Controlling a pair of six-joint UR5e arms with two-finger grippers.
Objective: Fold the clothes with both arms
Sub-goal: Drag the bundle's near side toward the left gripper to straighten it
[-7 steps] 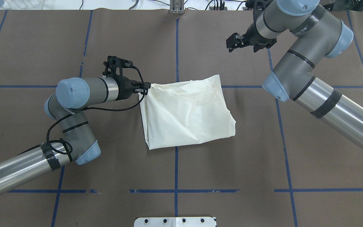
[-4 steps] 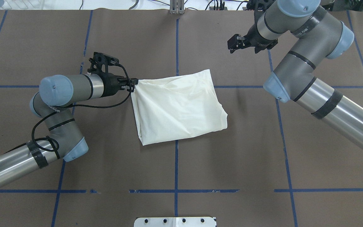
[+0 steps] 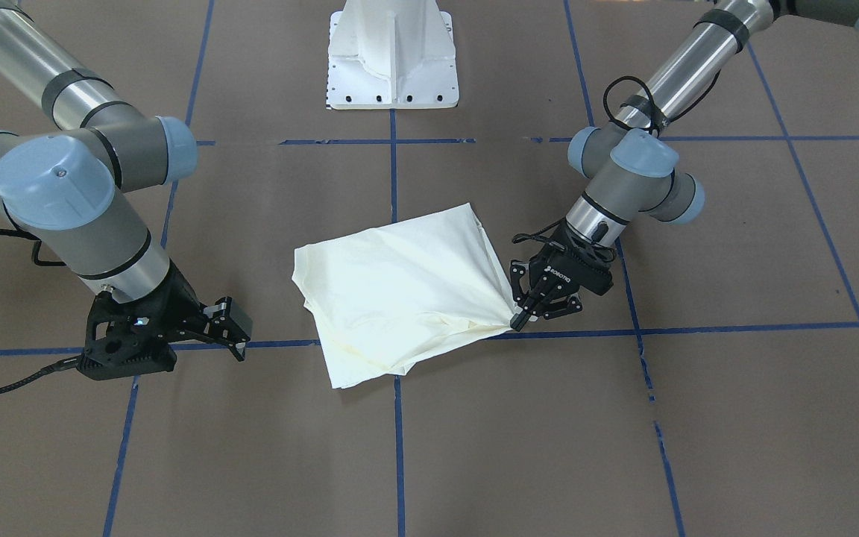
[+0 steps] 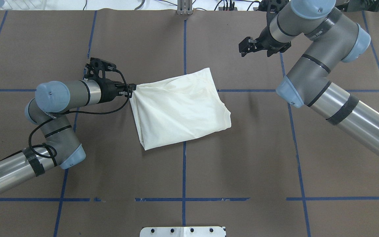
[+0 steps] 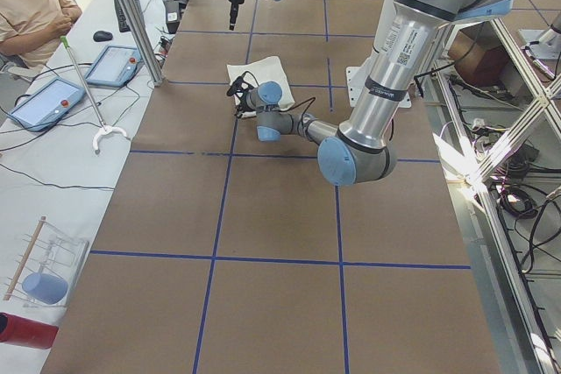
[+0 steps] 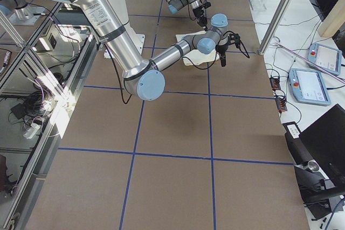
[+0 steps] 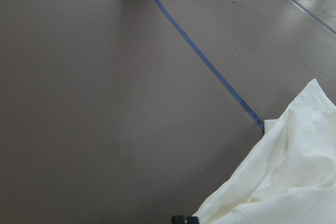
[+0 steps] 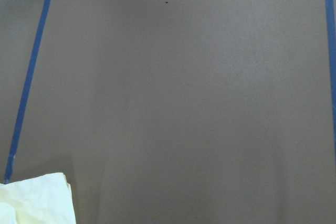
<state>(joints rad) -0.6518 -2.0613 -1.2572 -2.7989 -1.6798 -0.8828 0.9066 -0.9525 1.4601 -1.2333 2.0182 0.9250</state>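
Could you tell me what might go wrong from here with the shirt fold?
1. The left gripper pinches just one corner of the shirt, where creases fan out; a pull could bunch or open the fold.
2. The right gripper hangs clear of the cloth, so nothing pins the far side and it may slide or twist.

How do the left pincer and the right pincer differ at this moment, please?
The left pincer is shut on a corner of the T-shirt; the right pincer is open and holds nothing. The left pincer sits at the T-shirt's edge, while the right pincer hangs apart from it, over the brown table. Both are black and two-fingered.
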